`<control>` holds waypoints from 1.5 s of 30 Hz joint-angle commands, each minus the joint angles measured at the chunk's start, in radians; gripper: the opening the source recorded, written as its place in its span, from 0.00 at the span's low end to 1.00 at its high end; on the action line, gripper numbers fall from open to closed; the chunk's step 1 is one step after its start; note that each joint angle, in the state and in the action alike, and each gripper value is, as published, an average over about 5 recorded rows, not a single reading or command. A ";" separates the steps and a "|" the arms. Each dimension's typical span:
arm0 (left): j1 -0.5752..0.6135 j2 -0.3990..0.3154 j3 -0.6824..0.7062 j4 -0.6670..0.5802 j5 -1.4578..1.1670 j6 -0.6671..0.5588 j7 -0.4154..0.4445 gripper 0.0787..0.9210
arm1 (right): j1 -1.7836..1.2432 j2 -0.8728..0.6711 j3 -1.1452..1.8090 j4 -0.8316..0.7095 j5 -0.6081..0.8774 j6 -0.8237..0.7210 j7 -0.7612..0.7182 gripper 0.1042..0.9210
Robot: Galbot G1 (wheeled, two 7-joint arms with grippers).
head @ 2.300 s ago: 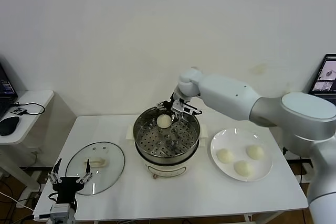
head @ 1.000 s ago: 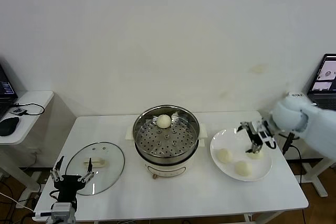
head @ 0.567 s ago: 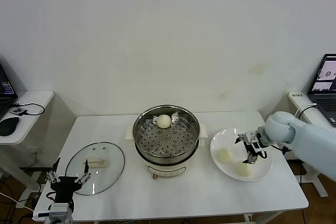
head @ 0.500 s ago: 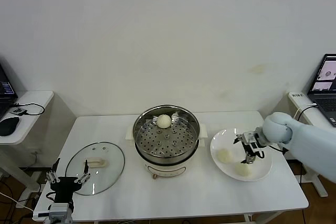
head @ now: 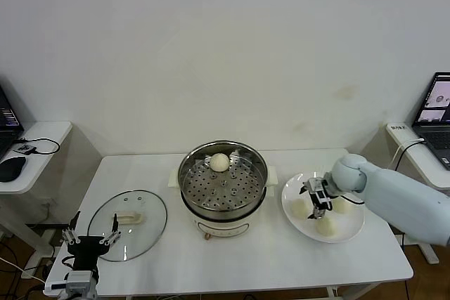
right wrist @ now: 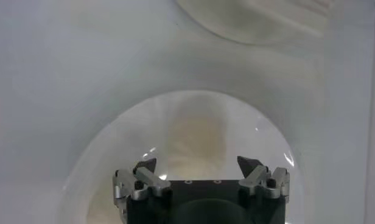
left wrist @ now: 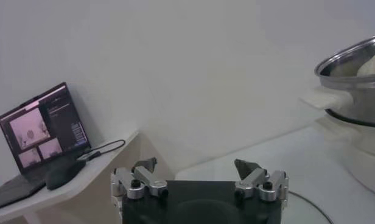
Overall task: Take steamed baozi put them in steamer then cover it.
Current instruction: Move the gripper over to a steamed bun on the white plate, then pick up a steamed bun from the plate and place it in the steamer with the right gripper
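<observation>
The steel steamer (head: 223, 189) stands at the table's middle with one baozi (head: 219, 162) on its perforated tray. Three more baozi lie on a white plate (head: 353, 224) to its right: the left one (head: 298, 210), the near one (head: 325, 227) and the right one (head: 344, 206). My right gripper (head: 313, 201) hangs open just over the left one. In the right wrist view that bun (right wrist: 196, 137) shows blurred ahead of the open right gripper (right wrist: 197, 164). The glass cover (head: 128, 224) lies flat at the front left. My left gripper (head: 91, 239) waits open at its near edge.
The left wrist view shows the open left gripper (left wrist: 196, 165), the steamer's rim (left wrist: 352, 61) to one side, and a laptop (left wrist: 41, 125) on a low side table. Another laptop (head: 437, 103) stands on a shelf at the far right.
My right arm has left the steamer and swung to the plate. In the last second it slid left from the right-hand bun to the left one, still open. The left arm barely moved.
</observation>
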 commanded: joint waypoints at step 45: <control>-0.009 0.005 -0.003 -0.022 -0.023 0.002 0.003 0.88 | 0.728 0.307 -0.404 0.171 0.655 -0.309 0.108 0.65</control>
